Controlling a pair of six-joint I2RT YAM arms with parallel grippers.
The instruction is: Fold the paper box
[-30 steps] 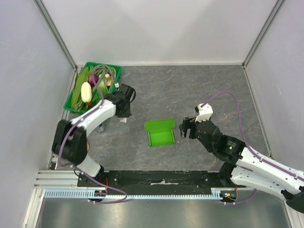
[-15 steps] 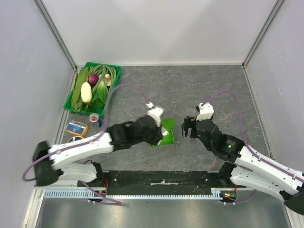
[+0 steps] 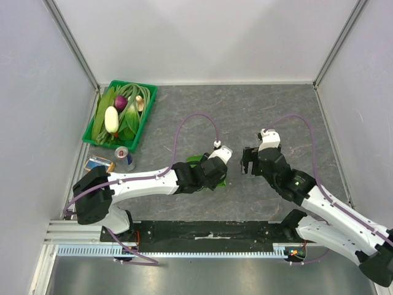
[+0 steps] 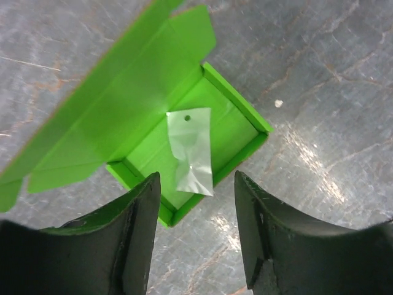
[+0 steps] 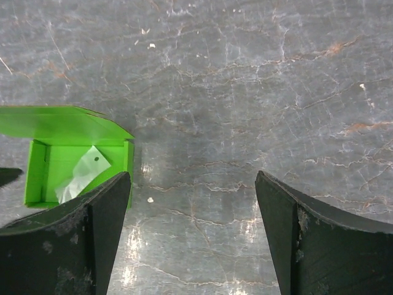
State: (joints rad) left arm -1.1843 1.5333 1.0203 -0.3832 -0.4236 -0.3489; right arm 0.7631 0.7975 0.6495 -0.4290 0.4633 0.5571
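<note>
**Hovering over the open paper box, both sets of fingers empty**

My left fingers (image 4: 132, 239) stand apart with nothing between them, pointing down at the surface (image 3: 276, 110). Straight below them, showing through the gap, lies the paper box (image 4: 132, 117). It is bright lime-green card. Its tray part is already folded, with the low walls standing up. The lid is thrown open and stretches away from one long wall, its side flaps unfolded. Inside the tray a small clear plastic packet (image 4: 191, 150) with a punched hole lies flat on the floor of the box. I am not touching the box.

My right fingers (image 5: 319, 239) are spread wide and hold nothing. Only bare grey stone-patterned surface shows between them. From that wrist the box sits off to the left, near one finger, apart from it.

From above, the box lies near the middle of the surface, between my two arms, with my left wrist covering most of it.

Well off to the far left stands a green crate (image 3: 149, 107) of vegetables. Just in front of it a drink can (image 3: 124, 157) stands upright, and a small blue and orange tin (image 3: 99, 164) rests beside the can.
</note>
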